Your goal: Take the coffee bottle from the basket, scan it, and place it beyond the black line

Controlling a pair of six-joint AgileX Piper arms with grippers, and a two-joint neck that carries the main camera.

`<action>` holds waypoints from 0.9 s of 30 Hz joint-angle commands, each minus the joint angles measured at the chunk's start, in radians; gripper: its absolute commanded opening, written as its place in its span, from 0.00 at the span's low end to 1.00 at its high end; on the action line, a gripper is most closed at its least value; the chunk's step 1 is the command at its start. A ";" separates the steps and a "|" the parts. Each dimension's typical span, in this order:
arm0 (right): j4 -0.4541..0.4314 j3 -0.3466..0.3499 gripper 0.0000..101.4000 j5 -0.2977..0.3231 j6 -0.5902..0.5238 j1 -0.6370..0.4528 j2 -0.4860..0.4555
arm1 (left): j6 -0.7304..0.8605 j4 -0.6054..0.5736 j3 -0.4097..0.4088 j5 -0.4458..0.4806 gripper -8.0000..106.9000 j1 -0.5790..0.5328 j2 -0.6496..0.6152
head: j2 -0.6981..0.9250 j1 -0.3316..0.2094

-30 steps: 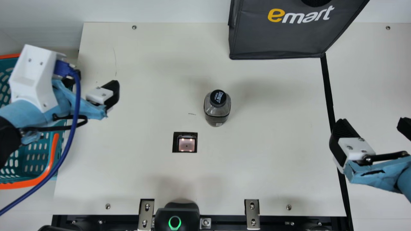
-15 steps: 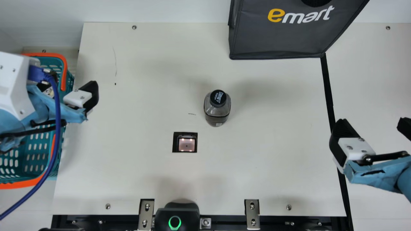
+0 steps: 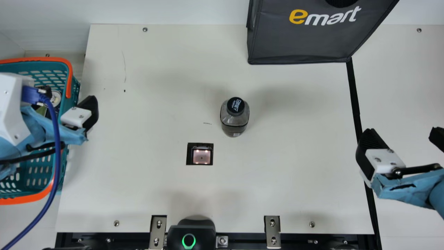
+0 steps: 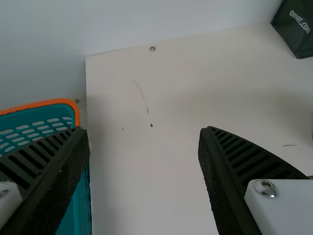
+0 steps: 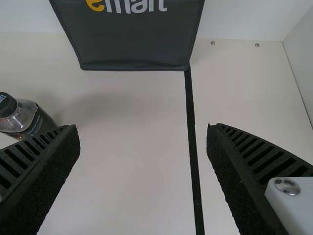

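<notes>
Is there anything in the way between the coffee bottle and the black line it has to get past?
No object stands between the coffee bottle and the black line. The right tool hangs open over the line, though, and might need to shift. The dark bag stands off the direct path.

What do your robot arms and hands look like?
My left arm has light blue wrapping, a big white casing and a thick blue cable. My right arm has light blue wrapping too, with a black mark on it. Both have black, ridged jaws with white blocks and silvery screws.
</notes>
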 commanded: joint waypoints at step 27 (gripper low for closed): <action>0.000 0.000 0.90 0.000 0.000 0.000 0.000 | -0.052 0.052 0.236 0.002 0.85 0.008 -0.215 | 0.002 -0.026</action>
